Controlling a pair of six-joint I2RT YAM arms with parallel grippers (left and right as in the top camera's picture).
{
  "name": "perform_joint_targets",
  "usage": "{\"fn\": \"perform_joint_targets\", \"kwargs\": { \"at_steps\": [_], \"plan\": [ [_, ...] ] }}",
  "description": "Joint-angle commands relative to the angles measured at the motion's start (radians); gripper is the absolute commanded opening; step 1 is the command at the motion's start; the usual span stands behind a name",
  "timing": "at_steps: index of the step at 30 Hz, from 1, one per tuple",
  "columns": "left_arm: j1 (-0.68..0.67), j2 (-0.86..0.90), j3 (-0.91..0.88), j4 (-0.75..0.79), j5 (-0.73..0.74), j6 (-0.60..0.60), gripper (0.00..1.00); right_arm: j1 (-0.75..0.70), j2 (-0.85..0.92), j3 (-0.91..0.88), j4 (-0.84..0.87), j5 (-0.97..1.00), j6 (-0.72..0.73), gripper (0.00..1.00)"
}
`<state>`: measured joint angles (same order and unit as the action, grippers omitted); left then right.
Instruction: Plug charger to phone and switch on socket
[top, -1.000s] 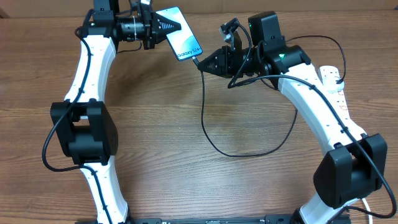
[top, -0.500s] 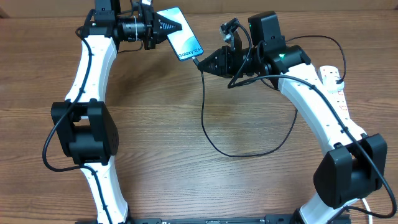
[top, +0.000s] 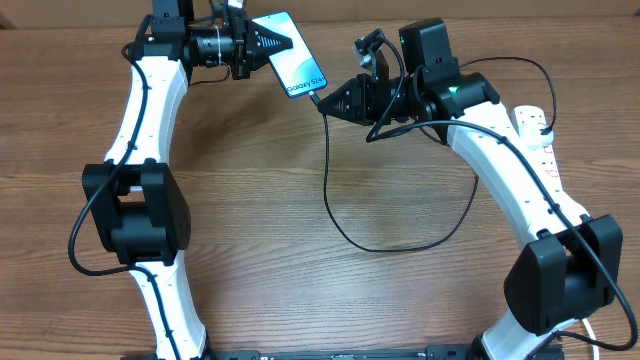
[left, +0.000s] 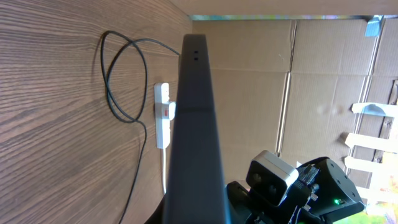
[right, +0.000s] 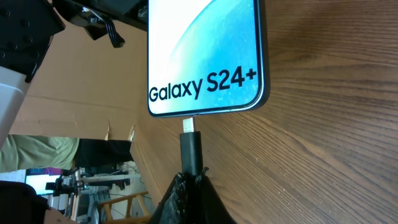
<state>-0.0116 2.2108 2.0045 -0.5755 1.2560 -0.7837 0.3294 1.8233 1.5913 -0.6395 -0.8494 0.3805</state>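
A brown wooden table (top: 300, 300) with long grain lines is seen from above. At 12 o'clock above it, a slim black-edged phone (top: 292, 58) with a bright blue-white screen is gripped at its top end by the left gripper (top: 280, 42), which is clenched on it. The words "Galaxy S24+" can be read on the screen. The phone is held up above the table.

At the 4 o'clock end of the phone, the right gripper (top: 322, 103) is clenched on the long thin black charger (top: 327, 190). In the right wrist view, the small black connector (right: 191, 146) is held upright, and its silver tip is seen touching the bottom edge of the phone. How far it is pushed in cannot be told.

From there the charger is laid toward 6 o'clock, looped across the middle of the table, and led up toward 2 o'clock behind the right arm.

A long white socket (top: 540, 135) with red marks is laid at 3 o'clock, partly hidden by the right arm. Its switches are too small to be read.

Behind the table, a brown cardboard wall (left: 261, 93) is seen, with pale wooden slats (left: 373, 143) beside it.
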Motion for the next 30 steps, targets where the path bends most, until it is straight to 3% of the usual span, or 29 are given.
{"fn": "perform_joint_targets", "kwargs": {
  "at_steps": [1, 30],
  "plan": [
    [-0.013, -0.012, 0.012, 0.003, 0.045, -0.025, 0.04, 0.0, -0.013, -0.001, 0.003, -0.007, -0.012, 0.04],
    [-0.015, -0.012, 0.012, 0.004, 0.046, -0.051, 0.04, -0.026, -0.013, -0.001, 0.004, 0.007, -0.015, 0.04]
  ]
}}
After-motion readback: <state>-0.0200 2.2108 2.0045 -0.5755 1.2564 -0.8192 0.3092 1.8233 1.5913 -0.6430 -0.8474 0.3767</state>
